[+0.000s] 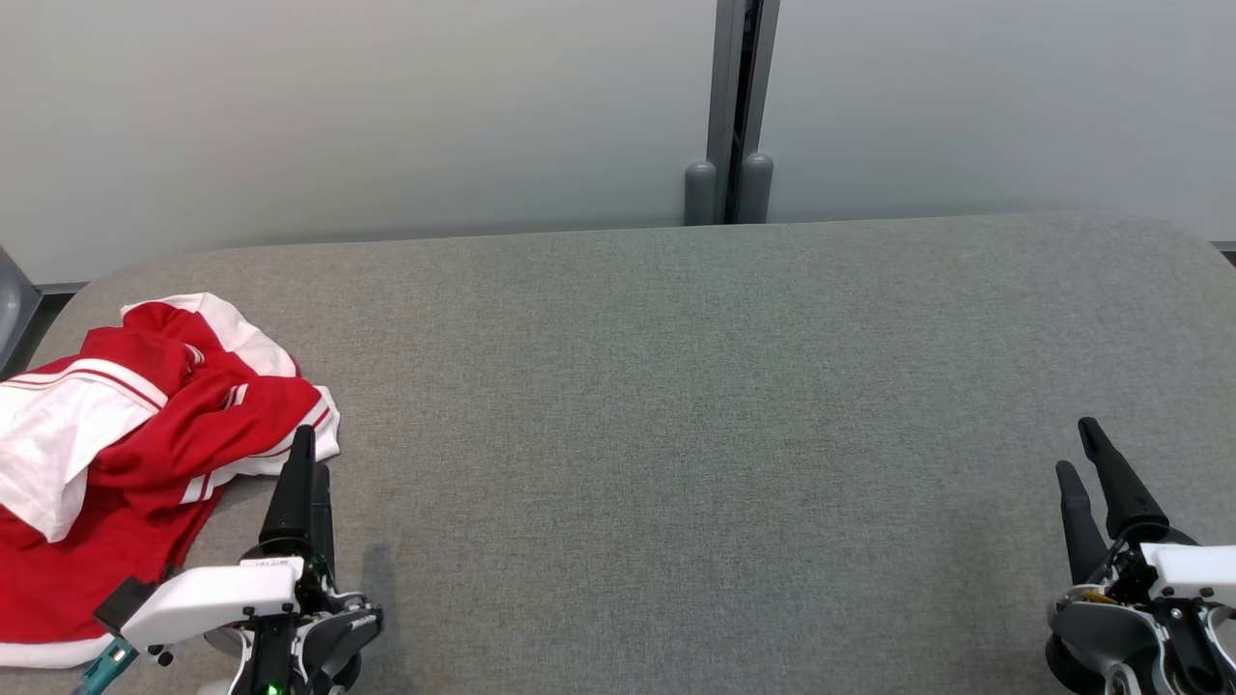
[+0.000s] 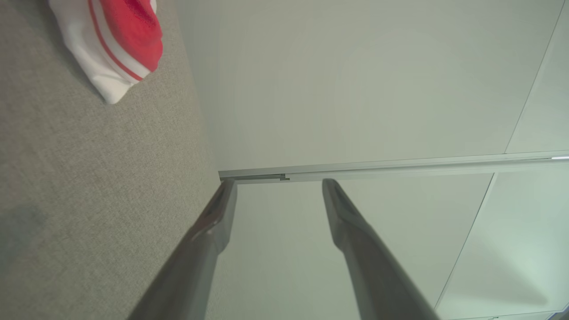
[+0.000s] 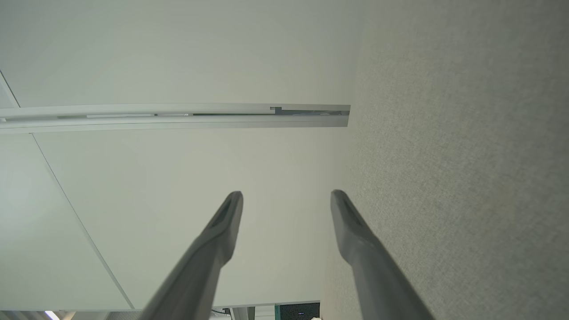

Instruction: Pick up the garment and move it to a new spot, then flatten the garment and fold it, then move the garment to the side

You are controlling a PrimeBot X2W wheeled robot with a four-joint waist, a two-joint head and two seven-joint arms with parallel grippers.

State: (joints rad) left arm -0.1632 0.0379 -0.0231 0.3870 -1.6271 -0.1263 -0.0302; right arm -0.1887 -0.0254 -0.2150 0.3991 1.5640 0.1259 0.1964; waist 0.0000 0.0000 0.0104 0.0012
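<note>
A crumpled red and white garment (image 1: 135, 434) lies on the grey table (image 1: 676, 386) at its left end, running off the head view's left edge. One white striped corner of the garment (image 2: 111, 44) shows at the top left of the left wrist view. My left gripper (image 1: 309, 454) hovers at the garment's right edge, open, with nothing between its fingers (image 2: 218, 213). My right gripper (image 1: 1080, 449) stands open at the lower right, far from the garment, holding nothing. The right gripper's fingers (image 3: 351, 222) point along the table toward the wall.
A pale wall (image 1: 386, 116) rises behind the table, with a grey vertical post (image 1: 734, 106) and two rounded stubs at its foot. The table's far corners are rounded. A grey object (image 1: 12, 299) shows at the left edge.
</note>
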